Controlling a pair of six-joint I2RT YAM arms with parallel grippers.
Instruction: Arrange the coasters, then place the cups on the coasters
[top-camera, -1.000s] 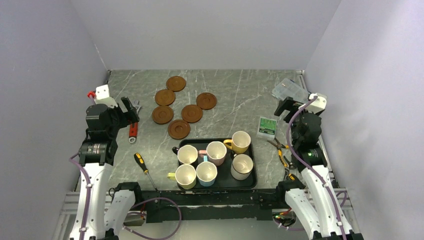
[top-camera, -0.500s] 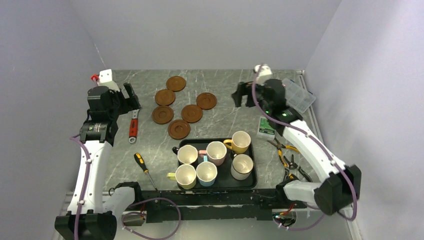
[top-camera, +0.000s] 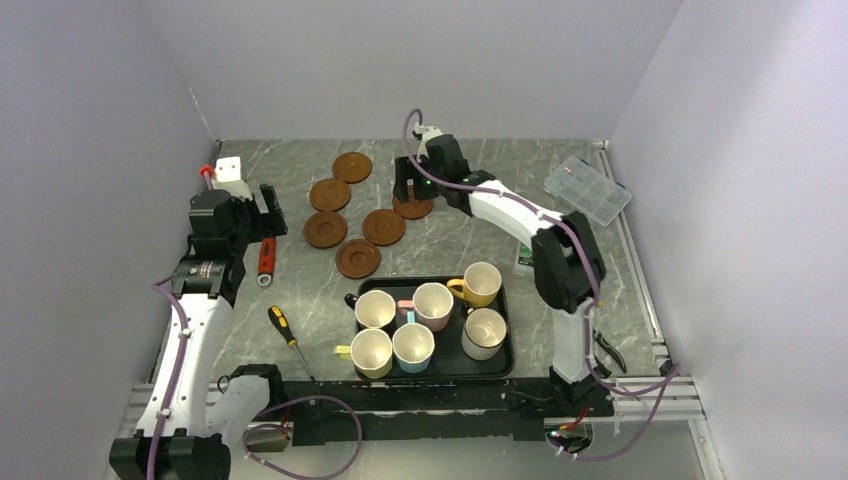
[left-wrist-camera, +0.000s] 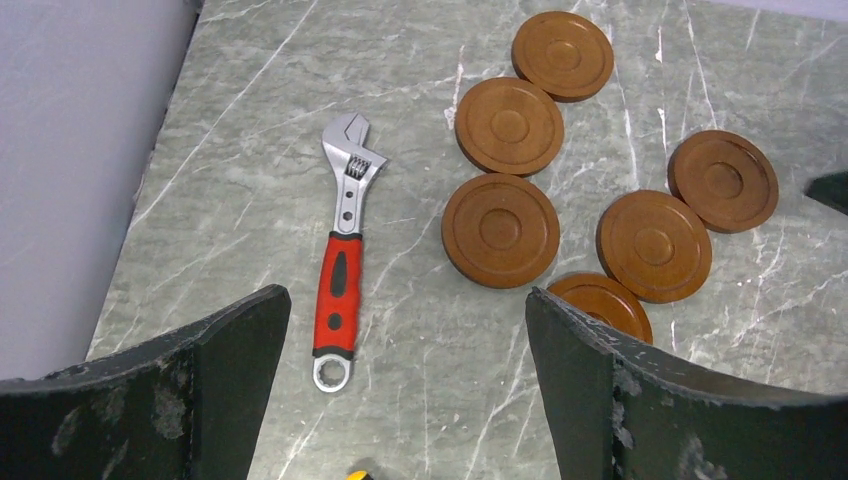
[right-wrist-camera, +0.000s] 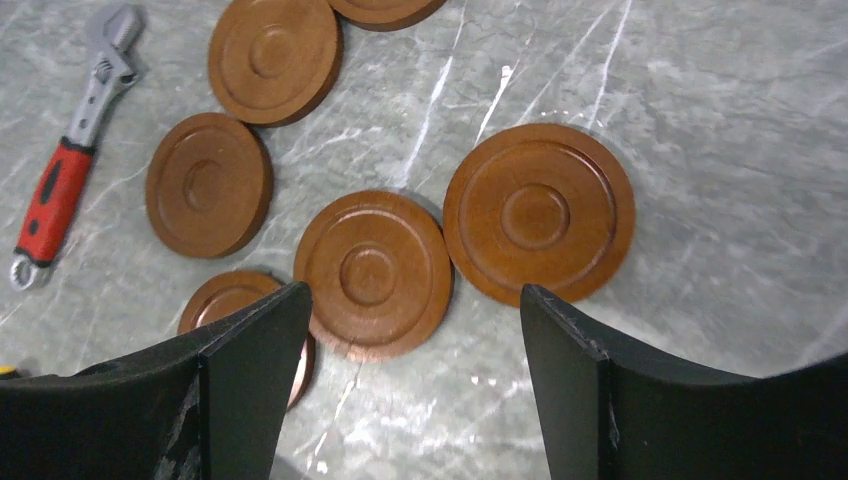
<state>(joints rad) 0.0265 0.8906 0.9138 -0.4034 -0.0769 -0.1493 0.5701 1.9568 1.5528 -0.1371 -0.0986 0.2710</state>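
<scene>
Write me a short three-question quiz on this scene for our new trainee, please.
1. True or false: all six cups stand on the black tray.
2. How many coasters lie on the table?
3. Which tool lies just left of the coasters in the top view? A. hammer B. red-handled wrench C. scissors

Key: 1 true; 2 six; 3 B.
</scene>
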